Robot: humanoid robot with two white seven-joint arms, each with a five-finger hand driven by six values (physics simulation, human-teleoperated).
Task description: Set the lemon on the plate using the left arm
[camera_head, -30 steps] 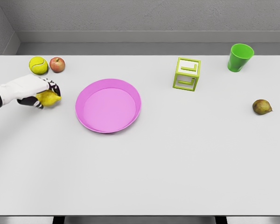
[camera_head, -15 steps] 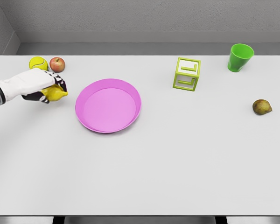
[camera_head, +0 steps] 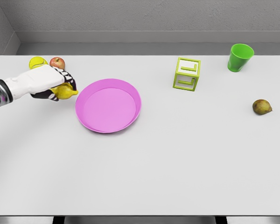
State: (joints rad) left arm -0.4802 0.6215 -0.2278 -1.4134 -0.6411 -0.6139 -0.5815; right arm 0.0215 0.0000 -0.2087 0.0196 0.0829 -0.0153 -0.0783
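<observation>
White tabletop (camera_head: 177, 163) fills the view, grey wall behind it.

Lemon (camera_head: 66, 91) is in the left hand (camera_head: 51, 84), fingers curled around it from above, dark finger segments wrapped over its top and back. Only the lemon's lower right part and its pointed tip show past the fingers. It sits just left of the pink plate (camera_head: 108, 105), tip almost at the plate's left rim, not over the rim. Cannot tell from this view whether it is clear of the table surface.

Change vs earlier frames: hand and lemon have shifted right and slightly toward the wall across the last second. They were well left of the plate before, with a clear strip of table between; that gap is now nearly closed. Grip looks unchanged, same curled wrap on the fruit.

Left arm enters from the left edge, white forearm angled up toward the hand. It now covers more of the tennis ball (camera_head: 36, 61), of which only the upper part shows. Red apple (camera_head: 58, 62) sits just right of the ball, just behind the hand's knuckles.

Plate holds nothing and has not moved.

Rest of scene unchanged: lime-green open-frame cube (camera_head: 186, 73) right of the plate toward the back, green cup (camera_head: 240, 57) near the back right corner, brownish pear (camera_head: 262, 107) alone at the right edge.

Right arm not in view.
</observation>
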